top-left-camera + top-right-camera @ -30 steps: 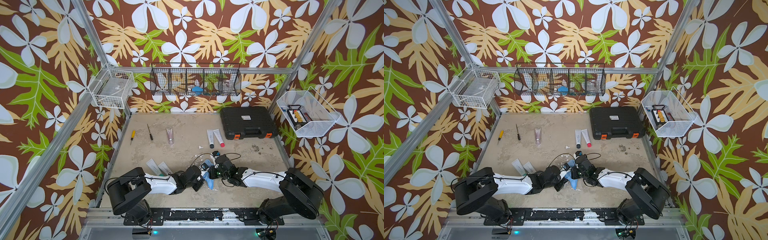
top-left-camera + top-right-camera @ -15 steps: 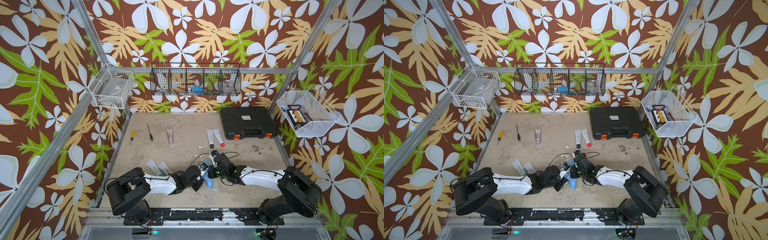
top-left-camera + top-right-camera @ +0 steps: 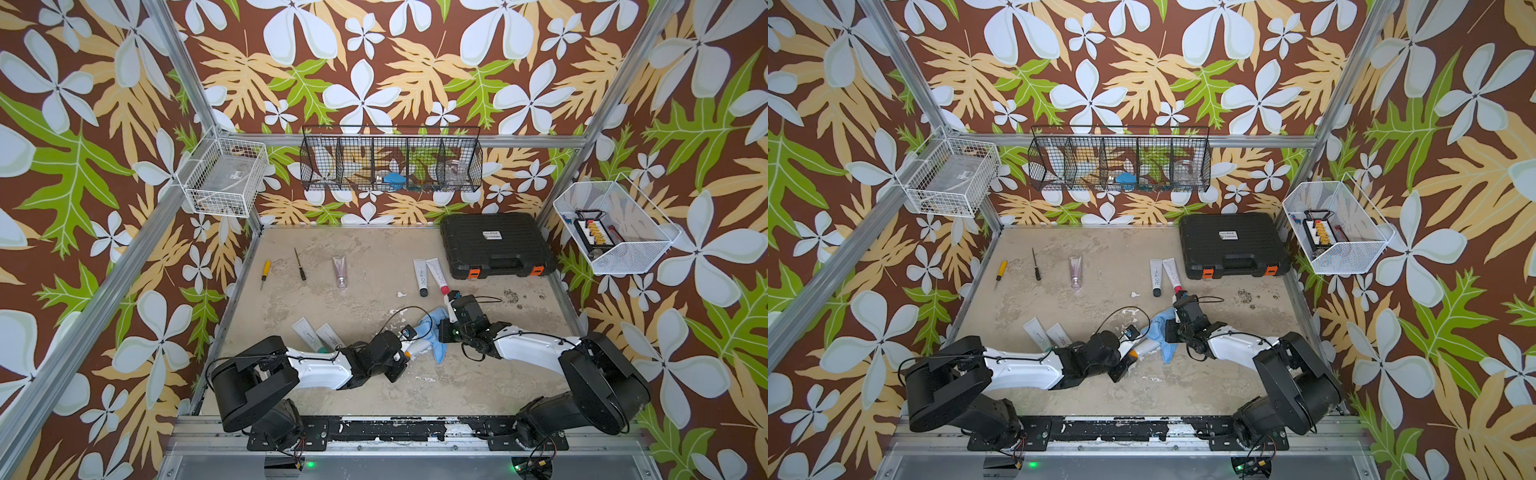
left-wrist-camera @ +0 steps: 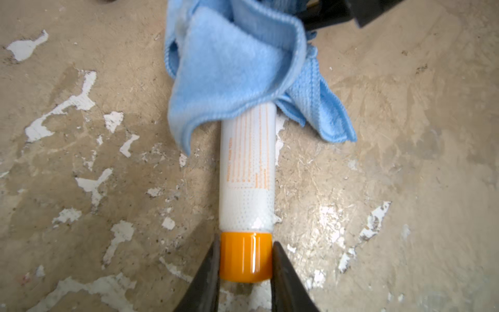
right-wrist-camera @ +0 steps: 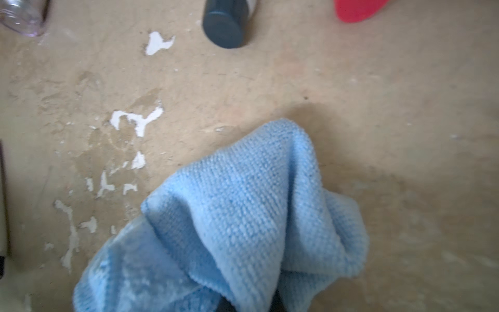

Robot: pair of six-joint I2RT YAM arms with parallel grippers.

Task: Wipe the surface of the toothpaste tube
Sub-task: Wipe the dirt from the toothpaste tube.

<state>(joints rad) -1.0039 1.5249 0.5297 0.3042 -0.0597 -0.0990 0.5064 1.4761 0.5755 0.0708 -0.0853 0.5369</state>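
Wiping step in hand. Both top views: toothpaste tube [image 3: 419, 346] low at tabletop [image 3: 365, 266] between arms, blue cloth [image 3: 434, 332] over its tail. Left wrist: left pincer [image 4: 245, 248] pinches orange cap [image 4: 245, 259]; we must hold firm. Right wrist: right pincer [image 5: 251, 304] clamps cloth; we should drag along tube away from cap.

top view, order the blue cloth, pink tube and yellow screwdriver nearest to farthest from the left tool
1. blue cloth, beside the left tool, front centre
2. pink tube, farther back, middle
3. yellow screwdriver, back left edge
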